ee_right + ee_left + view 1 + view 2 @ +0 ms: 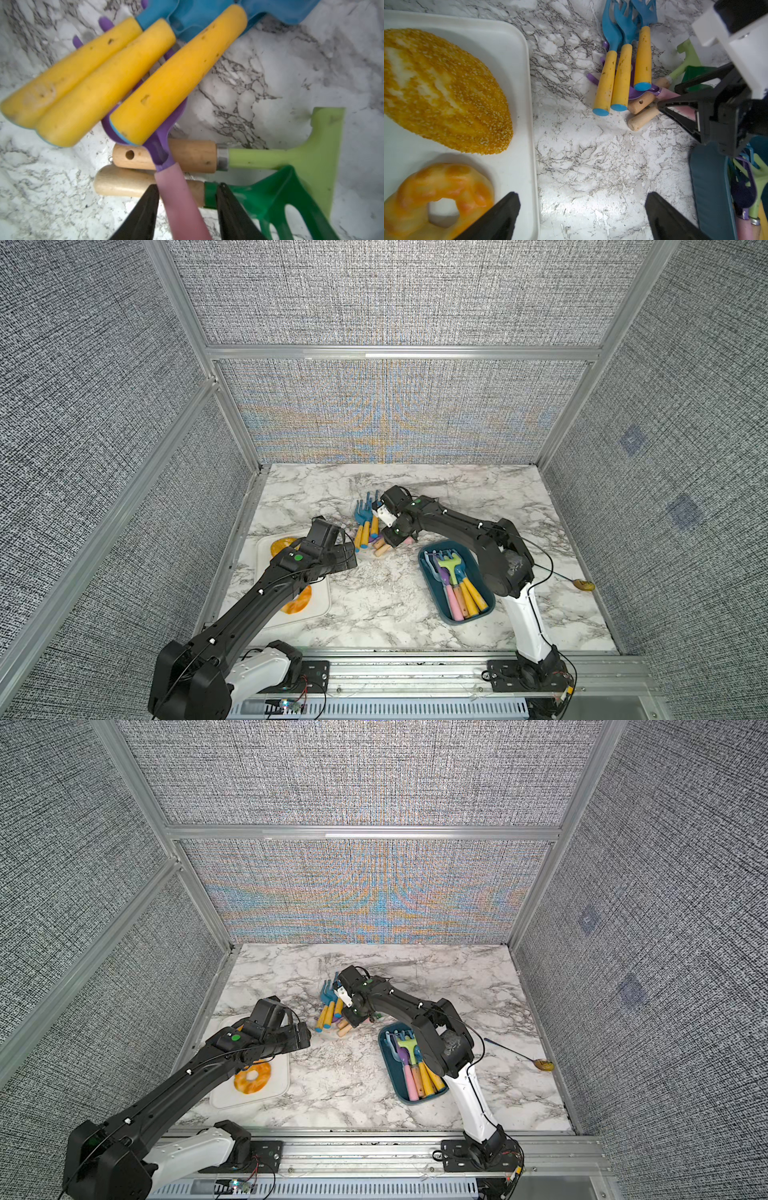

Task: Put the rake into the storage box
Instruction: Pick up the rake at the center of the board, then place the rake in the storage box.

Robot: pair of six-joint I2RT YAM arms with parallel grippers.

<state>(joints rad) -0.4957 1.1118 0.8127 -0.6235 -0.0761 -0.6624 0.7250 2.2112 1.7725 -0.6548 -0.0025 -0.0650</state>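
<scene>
Rake (180,199), purple-tined and pink-handled, lay in the loose tool pile outside the storage box (467,619), its tines under three yellow handles (108,83). My right gripper (188,186) straddled the pink handle, fingers narrow, with a gap on one side. My left gripper (582,195) hung wide above the marble table (591,166).

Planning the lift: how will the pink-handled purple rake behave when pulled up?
Probably stiff: the purple rake looks moulded plastic. Likely drags: its tines lie under three yellow handles, which may roll off.
</scene>
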